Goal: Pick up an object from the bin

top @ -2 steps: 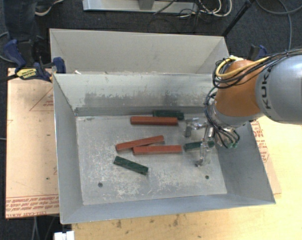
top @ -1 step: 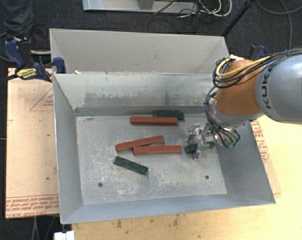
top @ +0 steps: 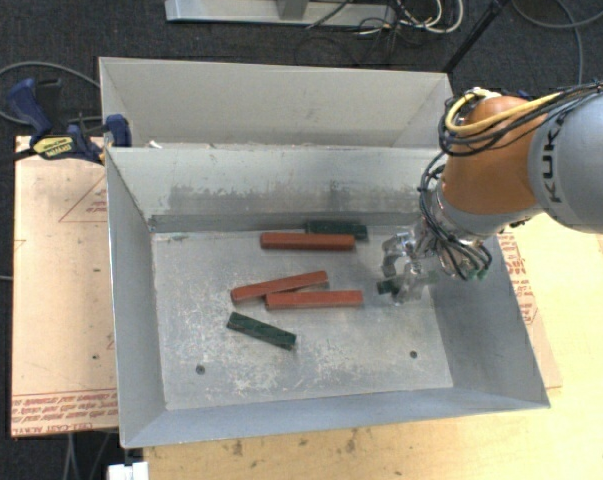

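Dark green bar [top: 314,299] lies near the pincer [top: 396,280], whose opening I cannot tell; best centre over it before closing.

The bin [top: 281,98] is plain grey metal. Its floor is mottled with pale scuffs, and a darker smudged band runs along the foot of the back wall. Three bars are reddish brown: the rear bar [top: 307,240], the slanted bar [top: 279,287] and the level bar [top: 314,299]. Two are dark green: the back green bar [top: 335,229] and the front green bar [top: 261,330]. The arm's wrist cover [top: 491,173] is orange, its cables [top: 478,108] are yellow and black, and the hand [top: 399,278] is silvery metal.
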You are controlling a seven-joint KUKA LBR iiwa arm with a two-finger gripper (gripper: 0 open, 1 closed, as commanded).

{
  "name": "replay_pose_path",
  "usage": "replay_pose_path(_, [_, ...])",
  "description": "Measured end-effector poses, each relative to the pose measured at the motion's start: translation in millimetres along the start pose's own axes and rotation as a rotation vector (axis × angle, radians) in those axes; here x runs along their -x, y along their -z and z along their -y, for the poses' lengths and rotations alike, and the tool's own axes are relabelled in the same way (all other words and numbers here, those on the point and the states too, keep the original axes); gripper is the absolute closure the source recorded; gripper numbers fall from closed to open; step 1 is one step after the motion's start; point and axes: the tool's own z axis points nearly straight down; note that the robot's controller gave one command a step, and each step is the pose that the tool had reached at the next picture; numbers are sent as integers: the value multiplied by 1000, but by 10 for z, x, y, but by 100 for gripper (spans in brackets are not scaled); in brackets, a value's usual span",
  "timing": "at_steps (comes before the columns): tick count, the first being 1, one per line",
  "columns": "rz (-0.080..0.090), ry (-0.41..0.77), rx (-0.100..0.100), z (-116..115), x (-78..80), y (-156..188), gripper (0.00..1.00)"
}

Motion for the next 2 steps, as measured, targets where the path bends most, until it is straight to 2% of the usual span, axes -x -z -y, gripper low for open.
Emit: replay_pose_path(2, [-2,1,0,-7,27,406,100])
